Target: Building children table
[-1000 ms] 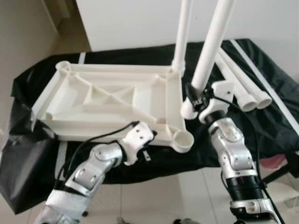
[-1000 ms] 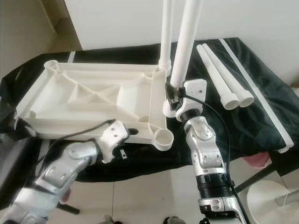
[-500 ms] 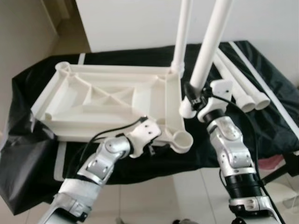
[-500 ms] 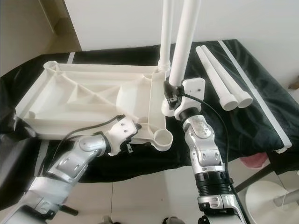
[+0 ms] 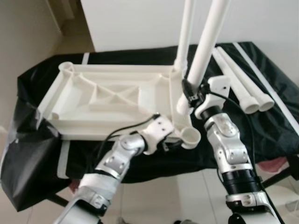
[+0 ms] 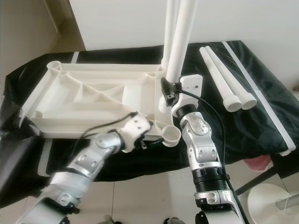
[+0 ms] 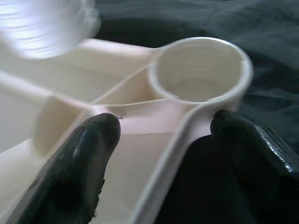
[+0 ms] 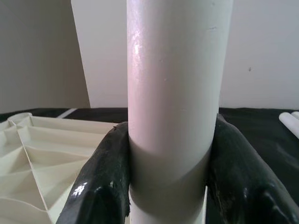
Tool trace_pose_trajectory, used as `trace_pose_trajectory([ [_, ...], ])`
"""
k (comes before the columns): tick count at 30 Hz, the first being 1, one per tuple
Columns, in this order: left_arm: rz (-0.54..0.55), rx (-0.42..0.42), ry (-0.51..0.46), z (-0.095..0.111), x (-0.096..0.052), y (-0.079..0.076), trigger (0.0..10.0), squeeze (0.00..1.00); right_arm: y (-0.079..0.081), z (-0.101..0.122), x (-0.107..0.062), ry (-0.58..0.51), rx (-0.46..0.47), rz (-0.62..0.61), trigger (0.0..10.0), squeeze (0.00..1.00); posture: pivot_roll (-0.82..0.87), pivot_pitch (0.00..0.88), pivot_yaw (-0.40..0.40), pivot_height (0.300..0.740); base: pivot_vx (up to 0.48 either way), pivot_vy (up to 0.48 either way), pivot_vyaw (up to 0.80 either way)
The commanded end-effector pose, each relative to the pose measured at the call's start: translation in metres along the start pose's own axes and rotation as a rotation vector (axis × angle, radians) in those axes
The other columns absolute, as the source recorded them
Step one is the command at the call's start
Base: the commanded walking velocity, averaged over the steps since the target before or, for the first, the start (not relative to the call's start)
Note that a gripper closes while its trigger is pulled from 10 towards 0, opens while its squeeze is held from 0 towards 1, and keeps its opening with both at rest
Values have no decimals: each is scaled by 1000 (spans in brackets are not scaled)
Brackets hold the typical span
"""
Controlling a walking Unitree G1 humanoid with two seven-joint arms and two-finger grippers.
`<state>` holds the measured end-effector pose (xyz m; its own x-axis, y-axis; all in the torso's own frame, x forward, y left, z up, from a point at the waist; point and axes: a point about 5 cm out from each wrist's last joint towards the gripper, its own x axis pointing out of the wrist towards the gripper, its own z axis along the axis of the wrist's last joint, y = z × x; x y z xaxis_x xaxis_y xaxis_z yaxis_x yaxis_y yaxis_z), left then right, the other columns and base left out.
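right gripper point(image 8: 168, 179) is clamped on a white table leg point(image 5: 208, 44), one black finger point(image 8: 100, 182) pressed against each side of the tube. leg stands nearly upright, its lower end just beside the right edge of the upturned white tabletop point(image 5: 112, 98), above and behind the empty corner socket point(image 5: 190, 137).

left gripper point(image 7: 163, 154) is spread wide, straddling the tabletop rim right next to that socket: one fingertip point(image 7: 88, 140) rests on the ribbed inner side, the other sits outside over the black cloth point(image 5: 32, 149). nothing gripped, socket sits just ahead of the fingertips.

a second leg point(image 5: 183, 32) already stands in the far right corner socket, just behind the held one. two spare legs point(image 6: 226, 84) lie side by side on the cloth, well off to the right of the right gripper.
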<state>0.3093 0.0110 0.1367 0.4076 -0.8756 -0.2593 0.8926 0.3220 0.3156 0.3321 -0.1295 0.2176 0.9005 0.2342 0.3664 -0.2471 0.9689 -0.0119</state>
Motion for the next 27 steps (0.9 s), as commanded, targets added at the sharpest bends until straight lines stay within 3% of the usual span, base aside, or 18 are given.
trace_pose_trajectory([
  [1,275,15,-7,4,6,8,10000,0,-3,4,1,-26,7,-14,10000,0,-79,45,24,740,0,0,0],
  [14,269,70,32,4,20,2,10000,0,-4,4,-4,-36,13,-35,10000,0,-87,43,34,740,0,0,0],
  [21,317,134,60,5,18,20,10000,0,-5,6,-7,-52,13,-39,10000,0,-89,42,36,740,0,0,0],
  [27,368,75,38,1,11,26,10000,0,-6,6,-14,-53,25,-42,10000,0,-88,44,36,740,0,0,0],
])
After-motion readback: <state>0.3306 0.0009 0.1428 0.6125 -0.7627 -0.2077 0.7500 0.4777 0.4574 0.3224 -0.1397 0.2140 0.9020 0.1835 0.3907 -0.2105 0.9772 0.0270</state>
